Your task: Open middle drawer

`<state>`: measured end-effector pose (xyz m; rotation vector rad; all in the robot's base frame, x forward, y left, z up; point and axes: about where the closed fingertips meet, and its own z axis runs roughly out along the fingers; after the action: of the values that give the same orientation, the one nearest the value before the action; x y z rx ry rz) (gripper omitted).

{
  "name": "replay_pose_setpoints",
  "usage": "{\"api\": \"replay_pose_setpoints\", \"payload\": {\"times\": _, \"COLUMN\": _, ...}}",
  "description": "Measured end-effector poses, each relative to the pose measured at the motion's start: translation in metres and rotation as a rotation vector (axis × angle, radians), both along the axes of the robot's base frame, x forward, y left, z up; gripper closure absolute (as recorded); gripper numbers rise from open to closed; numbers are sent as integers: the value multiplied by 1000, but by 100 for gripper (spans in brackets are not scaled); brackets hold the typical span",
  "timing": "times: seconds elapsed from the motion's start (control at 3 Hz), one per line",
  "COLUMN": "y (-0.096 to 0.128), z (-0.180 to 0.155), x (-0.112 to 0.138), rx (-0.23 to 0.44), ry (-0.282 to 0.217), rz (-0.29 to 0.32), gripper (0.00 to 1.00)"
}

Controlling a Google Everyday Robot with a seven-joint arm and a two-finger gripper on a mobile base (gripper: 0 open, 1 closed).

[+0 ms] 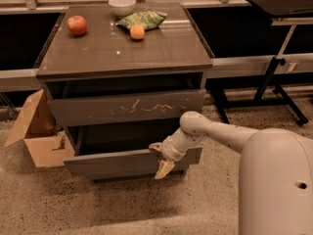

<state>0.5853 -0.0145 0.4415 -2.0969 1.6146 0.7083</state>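
Note:
The cabinet (pixel 122 53) has a top drawer front with white scratch marks (pixel 132 106). Below a dark gap, the middle drawer (pixel 112 164), a plain grey-brown handleless front, stands pulled out a little from the cabinet. My gripper (pixel 160 157) is at the right part of that front's top edge. One finger lies over the edge and the other hangs down in front of the face, so the front sits between them. The white arm (pixel 220 133) reaches in from the lower right. There is no drawer below.
On the cabinet top lie a red apple (pixel 77 25), an orange (pixel 137 32), a green bag (pixel 143 18) and a white bowl (pixel 122 5). An open cardboard box (pixel 34 131) stands at the left. A black table with legs (pixel 274 77) stands at the right.

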Motion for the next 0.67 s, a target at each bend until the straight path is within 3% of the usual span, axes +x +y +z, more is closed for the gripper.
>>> {"api": "replay_pose_setpoints", "payload": {"times": 0.33, "y": 2, "z": 3, "x": -14, "rx": 6, "ry": 23, "rz": 15, "gripper": 62}}
{"api": "replay_pose_setpoints", "payload": {"times": 0.67, "y": 5, "z": 1, "x": -28, "rx": 20, "ry": 55, "rz": 36, "gripper": 93}}
